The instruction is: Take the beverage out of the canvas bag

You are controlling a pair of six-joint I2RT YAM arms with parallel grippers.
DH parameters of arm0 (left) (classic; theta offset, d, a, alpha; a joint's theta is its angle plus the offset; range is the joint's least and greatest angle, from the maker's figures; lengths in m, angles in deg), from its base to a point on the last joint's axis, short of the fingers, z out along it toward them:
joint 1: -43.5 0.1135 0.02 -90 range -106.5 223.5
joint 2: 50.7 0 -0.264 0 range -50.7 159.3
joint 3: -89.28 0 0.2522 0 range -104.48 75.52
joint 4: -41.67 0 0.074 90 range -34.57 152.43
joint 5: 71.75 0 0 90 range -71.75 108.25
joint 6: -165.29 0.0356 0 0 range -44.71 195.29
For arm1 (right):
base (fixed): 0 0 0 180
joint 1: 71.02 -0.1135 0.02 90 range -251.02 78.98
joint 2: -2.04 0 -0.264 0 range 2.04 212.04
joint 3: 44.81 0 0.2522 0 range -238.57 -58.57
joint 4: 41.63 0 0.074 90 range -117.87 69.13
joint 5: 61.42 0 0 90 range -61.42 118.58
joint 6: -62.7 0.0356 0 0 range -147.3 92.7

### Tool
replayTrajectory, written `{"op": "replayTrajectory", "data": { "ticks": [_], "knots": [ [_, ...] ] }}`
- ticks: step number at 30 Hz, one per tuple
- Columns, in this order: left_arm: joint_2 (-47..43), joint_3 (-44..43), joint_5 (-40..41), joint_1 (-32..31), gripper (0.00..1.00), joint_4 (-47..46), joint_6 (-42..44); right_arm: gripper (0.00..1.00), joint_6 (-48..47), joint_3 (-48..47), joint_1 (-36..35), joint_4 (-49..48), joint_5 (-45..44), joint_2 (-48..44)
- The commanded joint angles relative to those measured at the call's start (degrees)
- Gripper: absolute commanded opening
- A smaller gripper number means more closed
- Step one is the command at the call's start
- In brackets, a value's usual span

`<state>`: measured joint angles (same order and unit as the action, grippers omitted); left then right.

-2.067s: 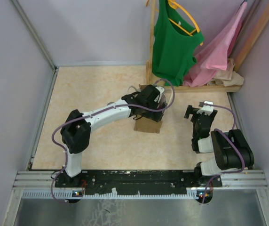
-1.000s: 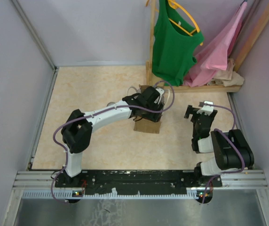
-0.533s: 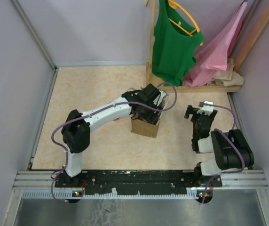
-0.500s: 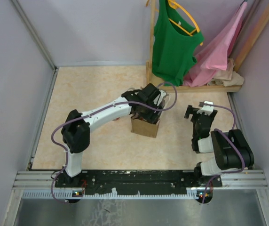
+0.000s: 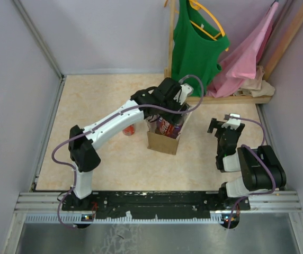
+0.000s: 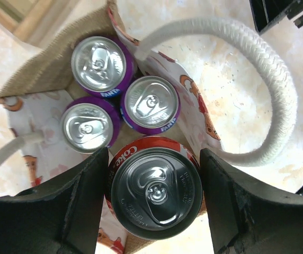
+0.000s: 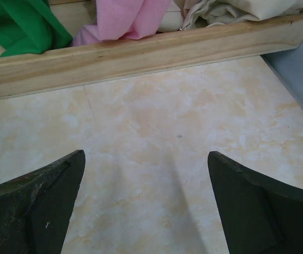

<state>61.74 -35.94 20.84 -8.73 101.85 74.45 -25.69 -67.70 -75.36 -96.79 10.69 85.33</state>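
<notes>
The cola can (image 6: 156, 191) is standing upright, its long axis vertical and its silver lid and pull tab facing the wrist camera. Its wall is showing red with white lettering. The left gripper (image 6: 154, 203) is clamping it at the open mouth of the canvas bag (image 5: 162, 143), higher than three purple cans (image 6: 150, 103) sitting inside. A white rope handle (image 6: 270, 74) is arching beside them. Another red can (image 5: 129, 129) is standing left of the bag. The right gripper (image 7: 146, 211) is resting spread, holding nothing.
</notes>
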Motion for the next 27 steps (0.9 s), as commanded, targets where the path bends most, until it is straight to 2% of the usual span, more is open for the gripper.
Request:
{"op": "replayTrajectory", "data": {
  "ticks": [1, 15, 23, 27],
  "knots": [
    [-4.1, -5.7, 2.7, 1.1, 0.0, -0.2, 2.7, 0.99, 0.2, -1.0, 0.1, -1.9, -0.1, -0.2],
    [-6.9, -9.9, 6.5, 3.5, 0.0, 0.5, 4.7, 0.99, 0.2, -1.0, 0.1, -1.9, -0.1, -0.2],
    [-11.6, -9.0, 7.7, 7.1, 0.0, -6.4, 5.0, 0.99, 0.2, -1.0, 0.1, -1.9, -0.1, -0.2],
    [-12.8, -11.3, 6.8, 10.8, 0.0, -7.0, 5.3, 0.99, 0.2, -1.0, 0.1, -1.9, -0.1, -0.3]
  ]
}}
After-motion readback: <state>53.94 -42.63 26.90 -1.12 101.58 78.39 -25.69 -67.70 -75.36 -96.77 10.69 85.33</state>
